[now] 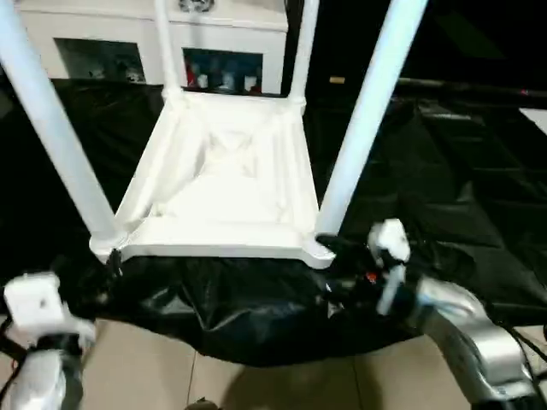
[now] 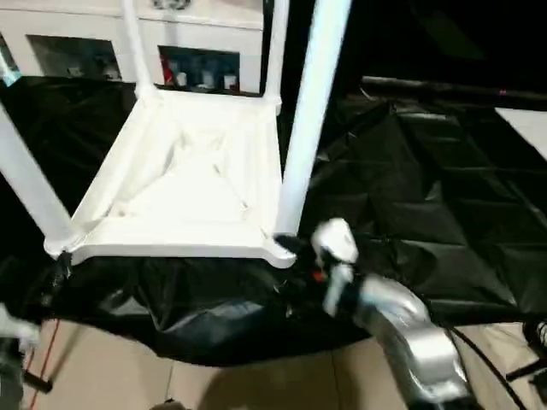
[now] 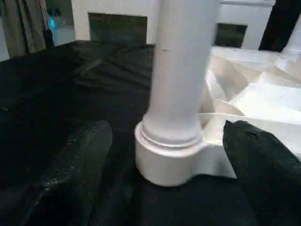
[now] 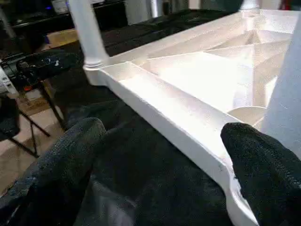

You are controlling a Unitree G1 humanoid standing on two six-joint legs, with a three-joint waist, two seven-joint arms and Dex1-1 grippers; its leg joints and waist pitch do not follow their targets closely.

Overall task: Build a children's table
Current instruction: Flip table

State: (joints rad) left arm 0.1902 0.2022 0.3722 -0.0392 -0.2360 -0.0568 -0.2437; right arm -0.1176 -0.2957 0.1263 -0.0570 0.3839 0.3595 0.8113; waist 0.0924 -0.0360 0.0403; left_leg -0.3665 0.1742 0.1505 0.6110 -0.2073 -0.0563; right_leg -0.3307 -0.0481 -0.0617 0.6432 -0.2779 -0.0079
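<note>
A: Where does the tabletop [image 1: 218, 184] lie?

B: Upside down on the black sheet [image 1: 444, 171], ribbed underside up, with four white legs [image 1: 367, 111] standing upright in its corner sockets. The white cabinet [image 1: 154, 38] stands behind its far edge.

A: And the left gripper [image 3: 164, 155]?

B: It sits at the tabletop's near left corner. In the left wrist view its two black fingers [image 3: 80, 155] stand wide apart, one on each side of the corner socket [image 3: 164, 160] where a leg is seated. The fingers are clear of the socket; they hold nothing.

A: The right gripper [image 4: 160, 155]?

B: At the tabletop's near right corner, just beside the leg there. Its fingers [image 4: 263, 160] are spread wide too, straddling the tabletop's near rim [image 4: 178, 127] without closing on it. Nothing is held.

A: Anything else near the tabletop?

B: The sheet bunches and hangs below its near edge, over a pale tiled floor [image 1: 171, 367].
</note>
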